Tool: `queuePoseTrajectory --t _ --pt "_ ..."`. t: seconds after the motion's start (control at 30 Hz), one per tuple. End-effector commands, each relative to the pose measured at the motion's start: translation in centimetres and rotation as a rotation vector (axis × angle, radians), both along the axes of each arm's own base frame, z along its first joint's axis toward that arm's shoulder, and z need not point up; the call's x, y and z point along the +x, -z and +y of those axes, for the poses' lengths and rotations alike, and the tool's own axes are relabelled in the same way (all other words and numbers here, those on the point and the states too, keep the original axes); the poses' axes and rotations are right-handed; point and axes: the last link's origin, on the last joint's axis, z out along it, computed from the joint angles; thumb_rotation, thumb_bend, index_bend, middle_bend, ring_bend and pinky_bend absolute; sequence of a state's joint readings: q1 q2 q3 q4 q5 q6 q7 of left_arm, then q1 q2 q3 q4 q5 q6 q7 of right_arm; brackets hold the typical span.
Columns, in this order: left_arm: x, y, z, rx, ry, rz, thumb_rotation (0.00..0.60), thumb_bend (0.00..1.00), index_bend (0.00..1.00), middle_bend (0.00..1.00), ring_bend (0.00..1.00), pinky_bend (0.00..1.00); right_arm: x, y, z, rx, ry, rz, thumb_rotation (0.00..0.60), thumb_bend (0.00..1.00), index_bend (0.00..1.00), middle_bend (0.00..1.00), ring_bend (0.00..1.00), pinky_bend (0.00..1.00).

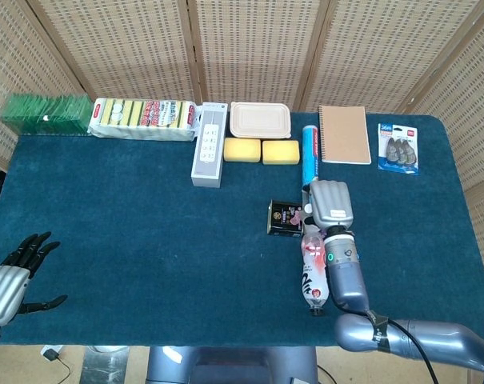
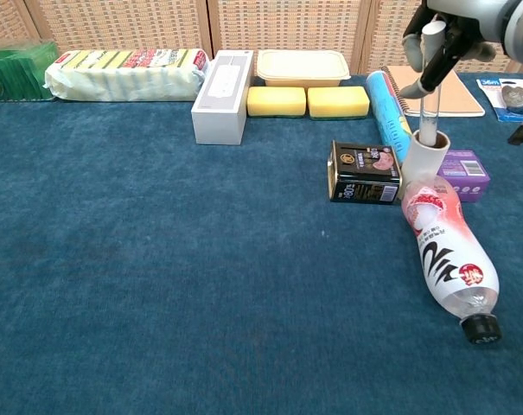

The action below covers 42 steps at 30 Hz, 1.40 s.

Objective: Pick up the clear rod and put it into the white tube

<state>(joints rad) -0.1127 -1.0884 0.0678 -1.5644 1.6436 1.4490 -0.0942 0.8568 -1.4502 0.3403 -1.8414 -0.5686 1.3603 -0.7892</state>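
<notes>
The fingers (image 2: 414,52) of the right hand (image 2: 447,39) are pinching the clear rod (image 2: 429,95) near its top, holding it upright with its lower end right at the mouth of the white tube (image 2: 425,157); from the chest view it looks just entering, though I cannot tell how deep it is sitting. From overhead the right hand is covering tube and rod alike, so that view is giving nothing on alignment. To finish this well, I would say the hand should be keeping the rod vertical and centred over the opening, lowering it straight, and letting go only once the rod is clearly inside, since a sideways nudge could tip the tube, which is standing on end. Things are crowding it: a plastic bottle (image 2: 447,255) is lying on its side with its end up against the tube's base, a small purple box (image 2: 465,173) is sitting just beside it on the right, a dark tin (image 2: 364,172) is near it on the left, and a blue cylinder (image 2: 386,104) is lying just behind. A notebook (image 1: 344,134), two yellow sponges (image 2: 308,101) and a white power strip (image 1: 209,144) are lying further back, well apart. The left hand (image 1: 14,272) is hovering above the table's near left corner, fingers spread and holding nothing.
</notes>
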Motion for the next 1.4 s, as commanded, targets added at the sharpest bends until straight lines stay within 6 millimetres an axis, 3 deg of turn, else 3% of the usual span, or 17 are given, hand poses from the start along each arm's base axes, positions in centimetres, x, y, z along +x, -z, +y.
queuePoseTrajectory --t 0.03,0.57,0.77,1.07,1.4 --pt "0.0 0.0 0.0 -0.002 0.002 -0.001 0.454 0.11 0.11 0.06 0.02 0.23 -0.1 0.3 0.0 0.005 -0.007 0.006 0.6 0.28 0.72 0.88 0.88 0.81" --pt "0.0 0.1 0.1 -0.009 0.001 -0.002 0.449 0.11 0.11 0.06 0.02 0.23 0.1 0.8 -0.6 -0.011 -0.036 -0.014 0.6 0.26 0.61 0.66 0.64 0.6" --pt "0.0 0.1 0.3 -0.01 -0.001 -0.002 0.452 0.11 0.11 0.06 0.02 0.23 0.0 0.5 -0.8 -0.022 -0.054 -0.03 0.6 0.26 0.59 0.61 0.59 0.57" --pt "0.1 0.0 0.2 -0.011 0.009 -0.007 0.446 0.11 0.11 0.06 0.02 0.23 -0.3 -1.0 -0.7 -0.068 -0.094 -0.016 0.6 0.26 0.51 0.52 0.49 0.47" --pt "0.4 -0.1 -0.1 -0.014 0.031 -0.011 0.445 0.11 0.11 0.06 0.02 0.23 -1.0 -2.7 0.1 -0.09 -0.095 -0.01 0.6 0.26 0.49 0.49 0.46 0.43"
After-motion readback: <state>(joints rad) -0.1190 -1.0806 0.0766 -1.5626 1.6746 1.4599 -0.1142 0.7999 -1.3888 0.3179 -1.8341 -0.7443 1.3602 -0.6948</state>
